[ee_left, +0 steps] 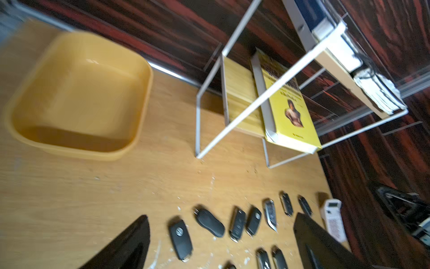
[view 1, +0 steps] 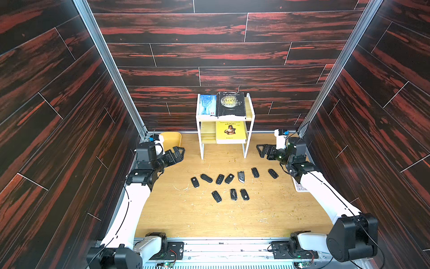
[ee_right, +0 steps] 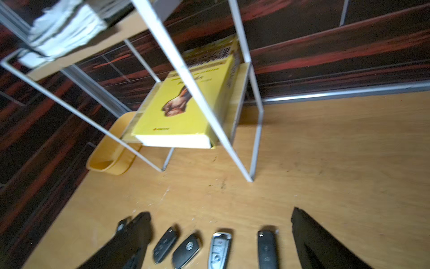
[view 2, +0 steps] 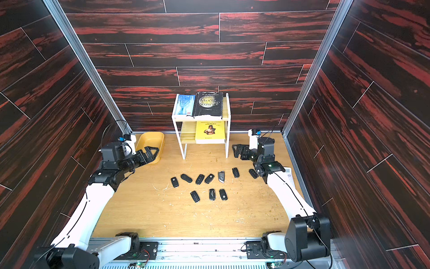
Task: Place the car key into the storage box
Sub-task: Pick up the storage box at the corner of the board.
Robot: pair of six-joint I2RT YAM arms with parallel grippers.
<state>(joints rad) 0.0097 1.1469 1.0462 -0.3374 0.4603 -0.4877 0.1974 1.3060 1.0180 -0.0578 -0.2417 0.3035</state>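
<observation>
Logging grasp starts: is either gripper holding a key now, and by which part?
Nothing is held. The left gripper and right gripper are both open and empty, above the table; every key fob in view lies on it.

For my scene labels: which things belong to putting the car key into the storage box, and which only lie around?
For the job: ten dark plastic car key fobs; shallow yellow plastic tray.
Lying about: white two-tier metal shelf; black book; blue book; yellow book; white keypad device.
</observation>
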